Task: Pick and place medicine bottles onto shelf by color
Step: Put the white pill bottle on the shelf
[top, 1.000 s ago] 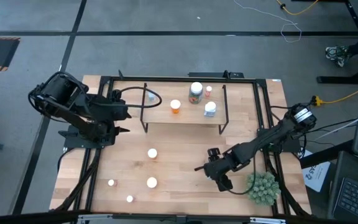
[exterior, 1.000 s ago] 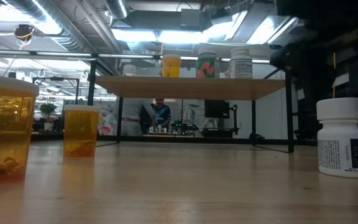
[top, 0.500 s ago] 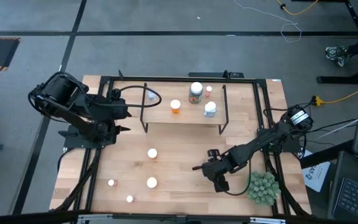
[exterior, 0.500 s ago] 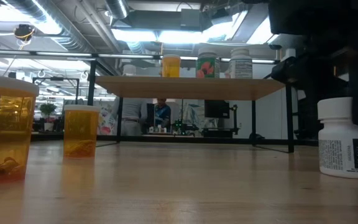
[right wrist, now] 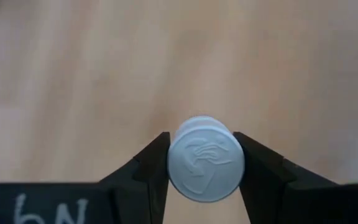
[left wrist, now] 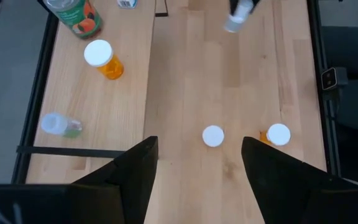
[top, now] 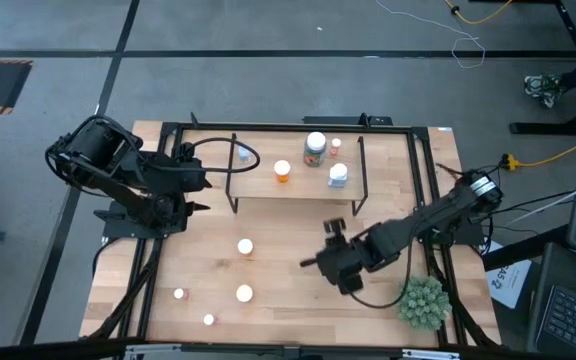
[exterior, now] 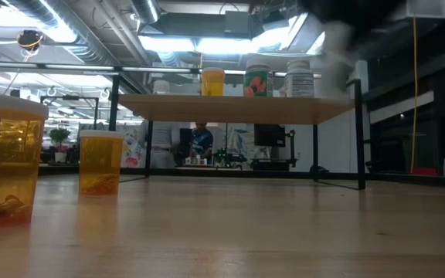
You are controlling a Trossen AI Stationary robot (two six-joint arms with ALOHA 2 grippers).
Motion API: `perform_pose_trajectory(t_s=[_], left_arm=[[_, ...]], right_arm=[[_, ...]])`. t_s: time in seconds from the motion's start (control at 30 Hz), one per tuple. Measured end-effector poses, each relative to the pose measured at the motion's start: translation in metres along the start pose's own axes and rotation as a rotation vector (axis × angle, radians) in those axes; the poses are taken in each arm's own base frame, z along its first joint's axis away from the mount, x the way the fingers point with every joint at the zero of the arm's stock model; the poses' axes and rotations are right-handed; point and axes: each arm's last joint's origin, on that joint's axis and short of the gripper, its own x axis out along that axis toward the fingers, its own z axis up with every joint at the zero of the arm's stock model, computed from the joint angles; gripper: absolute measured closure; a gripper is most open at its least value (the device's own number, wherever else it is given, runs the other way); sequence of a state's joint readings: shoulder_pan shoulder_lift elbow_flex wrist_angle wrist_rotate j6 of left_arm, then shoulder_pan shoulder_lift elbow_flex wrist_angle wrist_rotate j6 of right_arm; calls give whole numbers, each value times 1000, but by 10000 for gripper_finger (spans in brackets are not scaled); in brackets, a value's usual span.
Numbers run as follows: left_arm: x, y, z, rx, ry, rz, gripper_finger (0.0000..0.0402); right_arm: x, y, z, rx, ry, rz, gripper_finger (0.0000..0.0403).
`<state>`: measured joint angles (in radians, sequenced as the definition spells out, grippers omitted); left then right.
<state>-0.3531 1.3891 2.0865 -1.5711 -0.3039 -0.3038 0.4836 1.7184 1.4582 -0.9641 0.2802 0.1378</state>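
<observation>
- Right now the right tool (right wrist: 201, 165) clamps a small white-capped plastic pill bottle (right wrist: 205, 157) by its cap, lifted off the bench.
- Light, rigid, smooth-sided; likely slips, so grip just under the cap.
- Left tool (left wrist: 194, 163) hangs open, waiting.

Overhead looks straight down, low camera skims level across the table (exterior: 230, 239); both share the shelf (top: 268, 189).

Robotics lab or workshop. Evidence: bare grey concrete floor (top: 268, 30) with loose cables (top: 468, 45); exposed ducts (exterior: 68, 35) and strip lights (exterior: 230, 42) overhead; wooden table (top: 288, 290) in black metal frame; laptop (top: 573, 320) beside it; person (exterior: 201, 143) at cluttered bench in background.
</observation>
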Motion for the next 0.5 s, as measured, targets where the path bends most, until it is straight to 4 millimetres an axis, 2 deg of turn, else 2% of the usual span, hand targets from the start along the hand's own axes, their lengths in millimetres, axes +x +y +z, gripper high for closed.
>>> perform_pose_trajectory(t_s=[0.13, 0.23, 0.33, 0.5], left_arm=[[0, 0, 0, 11, -3, 8, 173], [0, 1, 0, 26, -6, 20, 173], [0, 1, 0, 26, -8, 27, 173], [0, 1, 0, 25, -8, 27, 173]], right_arm=[[-35, -32, 21, 6, -73, -269, 252], [-54, -62, 33, 77, -119, -356, 252], [-60, -94, 37, 185, -138, -346, 252], [-51, -145, 27, 322, -91, -184, 252]])
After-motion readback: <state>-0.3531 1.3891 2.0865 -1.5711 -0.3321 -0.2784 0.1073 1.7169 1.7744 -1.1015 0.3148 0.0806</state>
